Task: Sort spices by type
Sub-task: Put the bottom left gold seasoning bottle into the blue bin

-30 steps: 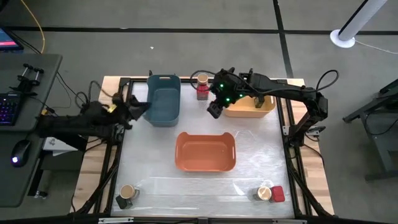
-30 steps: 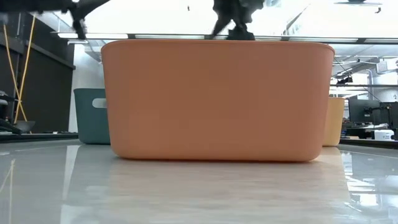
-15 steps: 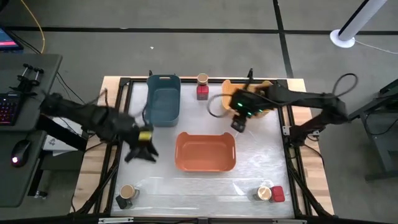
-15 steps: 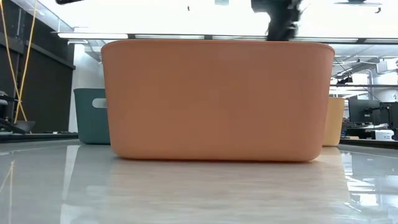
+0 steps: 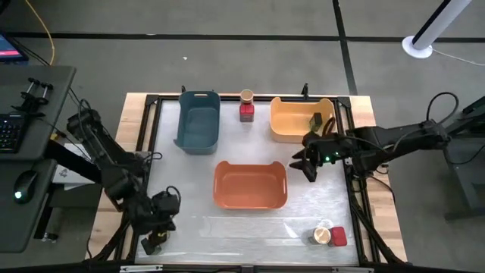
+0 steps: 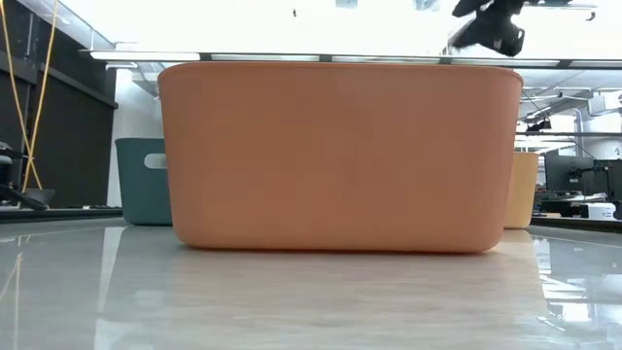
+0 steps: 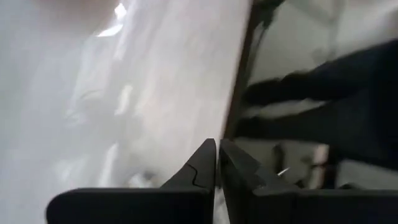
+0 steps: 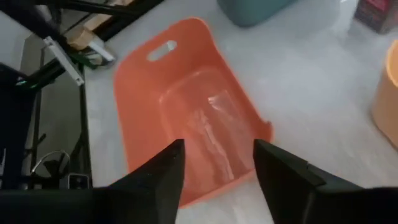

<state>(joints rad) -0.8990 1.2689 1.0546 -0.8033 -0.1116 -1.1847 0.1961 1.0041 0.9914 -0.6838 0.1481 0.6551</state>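
Note:
My left gripper [image 5: 158, 226] is shut [image 7: 216, 163] and hovers over the near left corner, above a tan-lidded jar [image 5: 155, 241] that it partly hides. My right gripper [image 5: 307, 163] is open and empty [image 8: 217, 168], up in the air just right of the orange bin [image 5: 250, 184]. It also shows at the top of the low view [image 6: 491, 24]. A tan-lidded jar [image 5: 247, 96] and a red tin [image 5: 246, 113] stand at the far edge. Another jar [image 5: 322, 235] and another red tin [image 5: 339, 236] stand at the near right. A dark container [image 5: 316, 120] lies in the yellow bin [image 5: 292, 121].
The blue bin [image 5: 198, 121] stands at the far left and the yellow bin at the far right. The orange bin sits mid-table and fills the low view [image 6: 340, 156]. Black frame rails run along the table's edges [image 5: 356, 197].
My left gripper has swung from beside the blue bin toward the table's near edge, to the near left corner over the jar. My right gripper has moved from between the blue and yellow bins toward the right and near edges, to the orange bin's right side.

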